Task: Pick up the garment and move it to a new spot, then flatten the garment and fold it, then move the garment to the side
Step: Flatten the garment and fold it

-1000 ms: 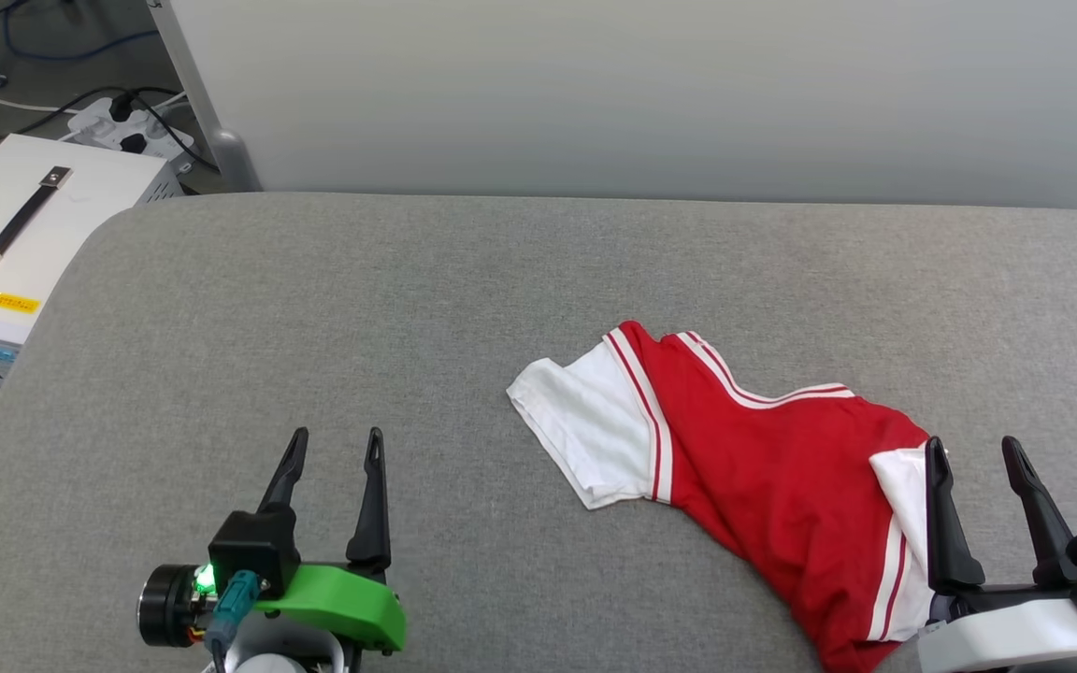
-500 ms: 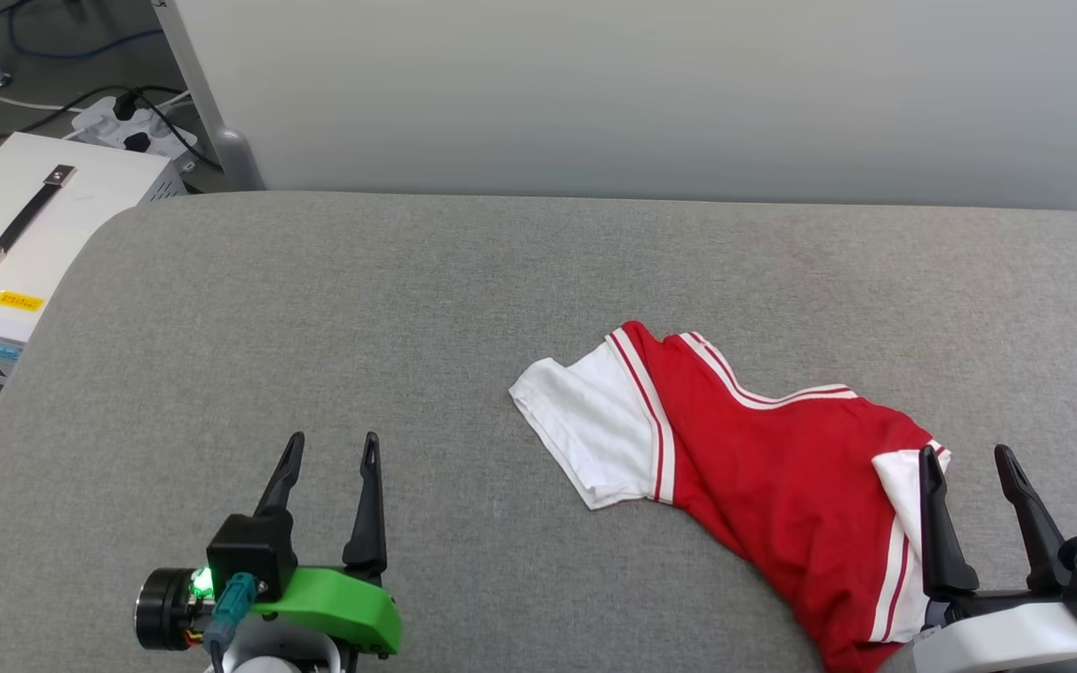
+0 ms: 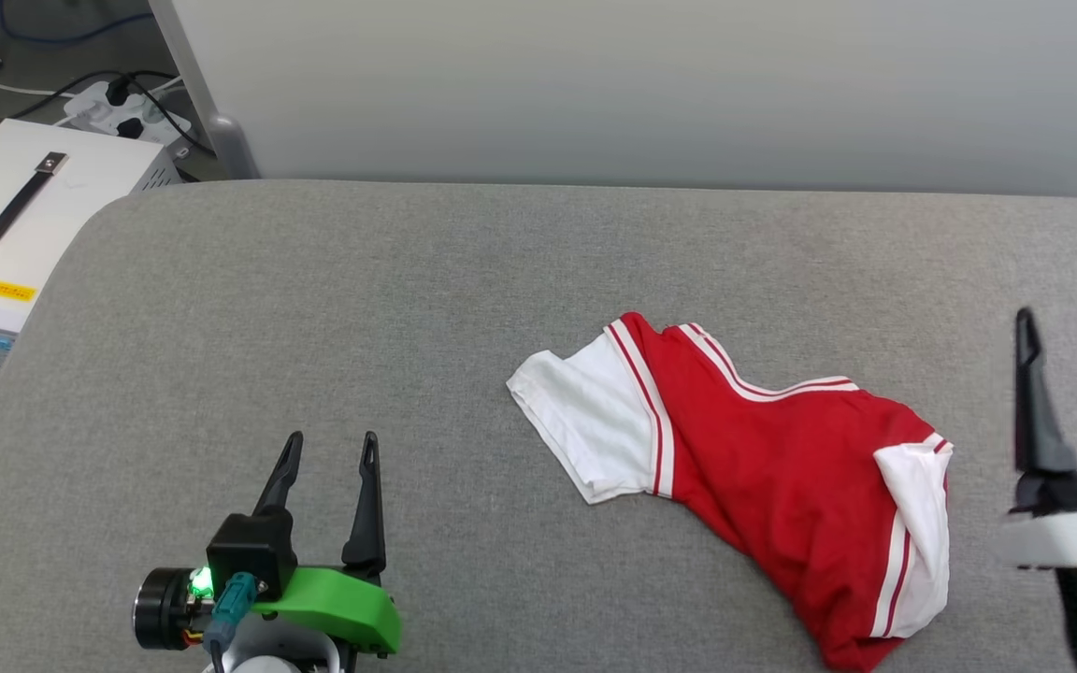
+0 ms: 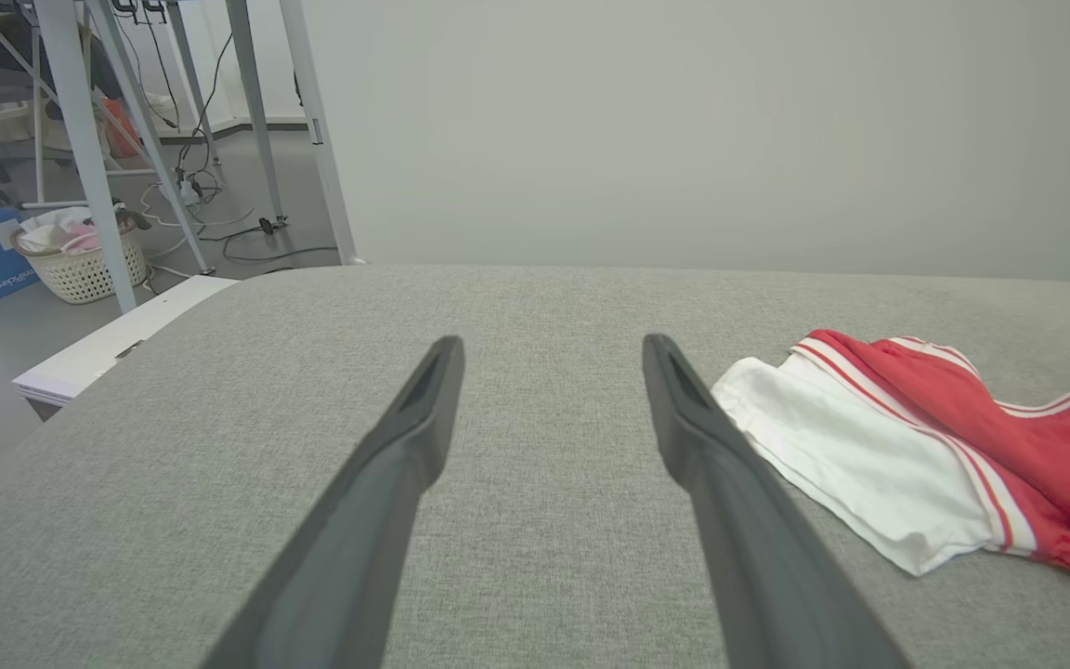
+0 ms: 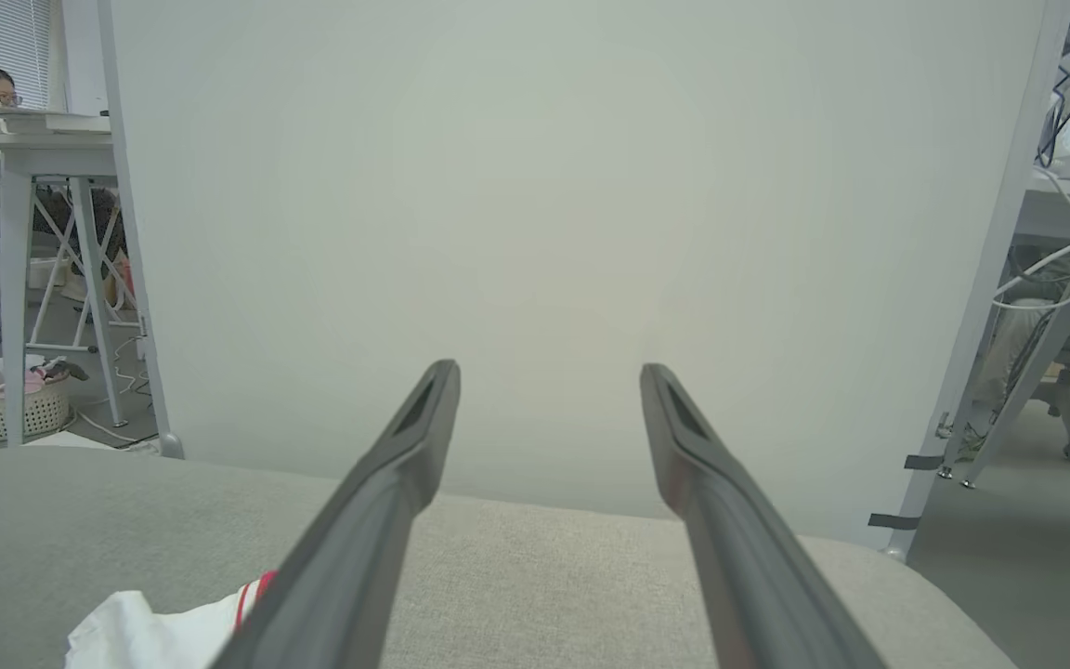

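Red white-sleeved jersey garment point(image 3: 763, 467) lies crumpled, ungripped, on grey fabric table point(image 3: 408, 308); left gripper point(image 3: 332, 439), right gripper point(image 3: 1075, 318) empty, fingers spread, so flattening and folding look ahead.

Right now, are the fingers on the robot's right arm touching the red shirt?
Apart. In the head view the right fingers stand beside the garment, with a strip of bare grey cushion between them.

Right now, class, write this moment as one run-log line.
garment: crumpled on grey pad, unheld | left pincer: open, empty | right pincer: open, empty, right of garment | stage: pickup not begun
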`<state>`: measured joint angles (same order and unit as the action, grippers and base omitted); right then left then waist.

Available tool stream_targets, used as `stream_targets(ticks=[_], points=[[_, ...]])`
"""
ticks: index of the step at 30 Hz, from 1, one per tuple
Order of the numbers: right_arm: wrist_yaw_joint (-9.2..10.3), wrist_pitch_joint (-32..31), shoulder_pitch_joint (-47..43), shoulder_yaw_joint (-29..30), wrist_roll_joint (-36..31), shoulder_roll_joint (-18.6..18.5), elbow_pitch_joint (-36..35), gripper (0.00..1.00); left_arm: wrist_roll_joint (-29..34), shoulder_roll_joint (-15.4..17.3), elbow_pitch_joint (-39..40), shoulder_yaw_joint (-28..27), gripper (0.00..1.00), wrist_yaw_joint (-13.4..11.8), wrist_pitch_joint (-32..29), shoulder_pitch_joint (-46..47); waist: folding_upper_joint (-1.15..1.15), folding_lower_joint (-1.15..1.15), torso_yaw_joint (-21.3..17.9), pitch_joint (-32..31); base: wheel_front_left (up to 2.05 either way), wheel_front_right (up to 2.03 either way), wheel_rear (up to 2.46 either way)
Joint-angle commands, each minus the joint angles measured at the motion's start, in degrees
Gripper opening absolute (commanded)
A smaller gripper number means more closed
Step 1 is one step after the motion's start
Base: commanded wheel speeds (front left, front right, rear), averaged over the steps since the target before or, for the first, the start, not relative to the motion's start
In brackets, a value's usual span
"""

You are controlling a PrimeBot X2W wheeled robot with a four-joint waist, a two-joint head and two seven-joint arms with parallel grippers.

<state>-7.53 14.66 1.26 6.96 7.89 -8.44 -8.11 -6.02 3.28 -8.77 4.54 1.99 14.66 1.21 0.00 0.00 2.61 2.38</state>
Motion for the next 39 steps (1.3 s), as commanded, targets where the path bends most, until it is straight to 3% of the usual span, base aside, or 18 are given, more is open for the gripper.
stream_targets(ticks=[1, 6, 11, 17, 21, 26, 32, 39], points=[[0.04, 0.3, 1.4, 0.0, 1.1, -1.9, -0.3, 1.00, 0.3, -0.3, 0.0, -0.1, 1.00, 0.4, 0.3, -0.2, 0.00, 0.00, -0.2, 0.2, 0.00, 0.00, 0.00], [0.04, -1.9, 3.4, -4.8, 5.9, -12.0, 3.2, 1.00, 0.4, -0.3, 0.0, -0.6, 1.00, 0.3, 0.3, -0.1, 0.00, 0.00, -0.8, 0.4, 0.00, 0.00, 0.00], [0.04, -15.6, 5.3, -12.2, 15.7, -22.0, 2.2, 1.00, 0.3, -0.4, -0.1, -0.7, 1.00, 0.4, 0.3, 0.1, 0.00, 0.00, -1.4, 0.8, 0.00, 0.00, 0.00], [0.04, -32.0, 6.2, -19.3, 25.2, -29.6, 0.3, 1.00, 0.0, -0.4, 0.2, -0.3, 1.00, 0.1, 0.3, 0.7, 0.00, 0.00, -1.9, 2.0, 0.00, 0.00, 0.00], [0.04, -42.1, 6.2, -23.1, 29.6, -32.0, 0.2, 1.00, -0.2, -0.4, 0.4, 0.1, 1.00, 0.0, 0.3, 1.5, 0.00, 0.00, -1.9, 3.3, 0.00, 0.00, 0.00], [0.04, -48.4, 6.4, -25.8, 32.5, -32.4, 2.0, 1.00, -0.5, -0.4, 0.6, 0.5, 1.00, -0.2, 0.3, 2.4, 0.00, 0.00, -1.4, 5.5, 0.00, 0.00, 0.00], [0.04, -50.7, 6.8, -29.9, 32.8, -31.4, 9.7, 1.00, -0.9, -0.4, 0.5, 1.4, 1.00, -0.5, 0.3, 3.9, 0.00, 0.00, -0.3, 8.4, 0.00, 0.00, 0.00], [0.04, -48.9, 6.4, -36.6, 33.3, -29.5, 17.8, 1.00, -1.0, -0.4, 0.1, 1.2, 1.00, -0.8, 0.3, 4.9, 0.00, 0.00, 0.2, 10.0, 0.00, 0.00, 0.00]])
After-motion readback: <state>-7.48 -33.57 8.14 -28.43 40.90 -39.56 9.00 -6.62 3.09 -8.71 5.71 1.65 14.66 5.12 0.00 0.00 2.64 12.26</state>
